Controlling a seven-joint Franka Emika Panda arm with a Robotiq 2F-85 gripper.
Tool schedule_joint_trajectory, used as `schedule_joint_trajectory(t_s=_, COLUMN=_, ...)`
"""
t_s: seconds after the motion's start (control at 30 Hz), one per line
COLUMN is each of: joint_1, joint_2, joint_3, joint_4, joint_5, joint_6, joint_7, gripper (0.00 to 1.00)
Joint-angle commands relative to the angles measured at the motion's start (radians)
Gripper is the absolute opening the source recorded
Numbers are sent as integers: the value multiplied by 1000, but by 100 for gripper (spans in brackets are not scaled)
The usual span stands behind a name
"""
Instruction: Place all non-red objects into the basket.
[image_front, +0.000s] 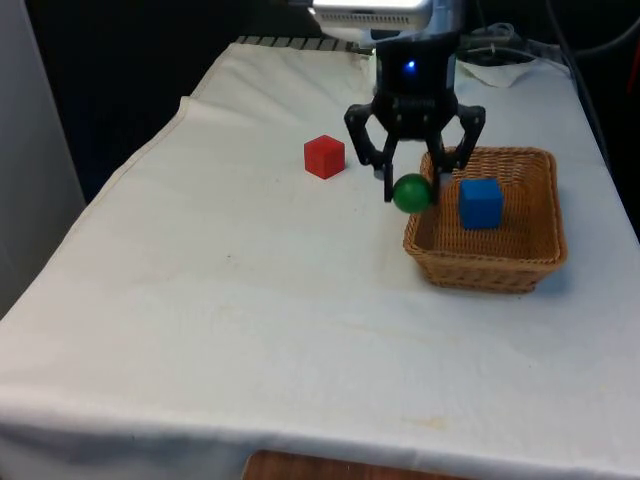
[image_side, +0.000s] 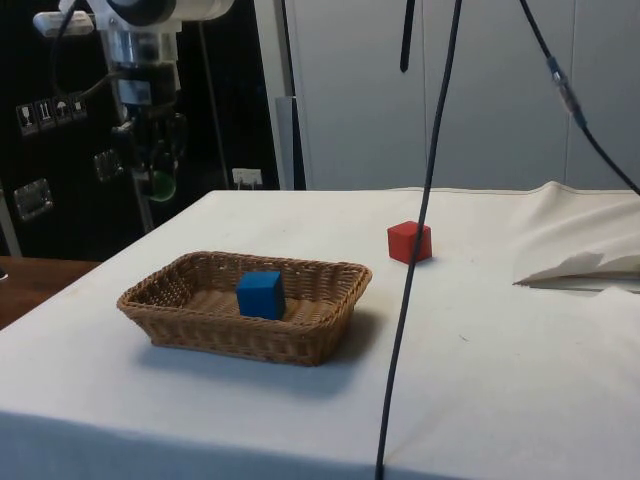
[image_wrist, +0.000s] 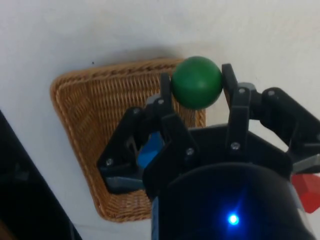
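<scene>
The gripper (image_front: 411, 190) hangs in the air above the table (image_front: 250, 300), its two fingers (image_wrist: 231, 90) closed against the sides of a green ball (image_front: 411, 192). The ball sits between the fingertips, one pad pressed to each side, and it is lifted clear of the cloth. In the wrist view the ball (image_wrist: 196, 82) bulges out past the fingertips, gripped around its middle.

Below the fingers and a little to the front view's right lies a woven basket (image_front: 540, 250). The ball hangs over the basket's rim on the side nearest the fingers, at the edge and not over the middle of the basket. From the side the gripper (image_side: 157, 183) and the ball (image_side: 161, 184) appear raised well above the basket (image_side: 330, 300), beyond its far end.

A blue cube (image_front: 480, 202) rests on the basket's floor, just beside the fingers on the front view's right and lower than the ball. In the wrist view a part of it (image_wrist: 150, 150) shows behind the gripper body.

A red cube (image_front: 324, 156) stands on the cloth on the other side of the fingers, towards the front view's left, apart from both the gripper and the basket.
</scene>
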Motion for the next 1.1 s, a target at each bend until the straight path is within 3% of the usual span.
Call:
schedule_joint_trajectory(t_s=0.0, joint_1=12, joint_2=-18, joint_3=-6, joint_4=-24, joint_5=-9, joint_6=2, joint_7=8, gripper=0)
schedule_joint_trajectory(t_s=0.23, joint_1=30, joint_2=-71, joint_3=7, joint_4=-95, joint_5=-49, joint_6=11, joint_7=36, gripper=0)
schedule_joint_trajectory(t_s=0.27, joint_1=20, joint_2=-62, joint_3=14, joint_4=-79, joint_5=-47, joint_6=-4, joint_7=32, gripper=0)
schedule_joint_trajectory(t_s=0.3, joint_1=34, joint_2=-82, joint_3=11, joint_4=-111, joint_5=-58, joint_6=15, joint_7=44, gripper=0)
schedule_joint_trajectory(t_s=0.37, joint_1=38, joint_2=-91, joint_3=16, joint_4=-126, joint_5=-68, joint_6=19, joint_7=53, gripper=0)
schedule_joint_trajectory(t_s=0.5, joint_1=42, joint_2=-108, joint_3=29, joint_4=-157, joint_5=-87, joint_6=33, joint_7=72, gripper=0)
schedule_joint_trajectory(t_s=0.53, joint_1=30, joint_2=-97, joint_3=36, joint_4=-136, joint_5=-81, joint_6=12, joint_7=63, gripper=0)
schedule_joint_trajectory(t_s=0.57, joint_1=43, joint_2=-112, joint_3=33, joint_4=-166, joint_5=-92, joint_6=37, joint_7=77, gripper=0)
schedule_joint_trajectory(t_s=0.8, joint_1=47, joint_2=-136, joint_3=74, joint_4=-249, joint_5=-118, joint_6=101, joint_7=125, gripper=0)
schedule_joint_trajectory(t_s=0.83, joint_1=38, joint_2=-130, joint_3=80, joint_4=-239, joint_5=-114, joint_6=86, joint_7=117, gripper=0)
schedule_joint_trajectory(t_s=0.87, joint_1=48, joint_2=-137, joint_3=78, joint_4=-259, joint_5=-118, joint_6=112, joint_7=130, gripper=0)
schedule_joint_trajectory(t_s=1.07, joint_1=50, joint_2=-143, joint_3=103, joint_4=-313, joint_5=-122, joint_6=171, joint_7=157, gripper=0)
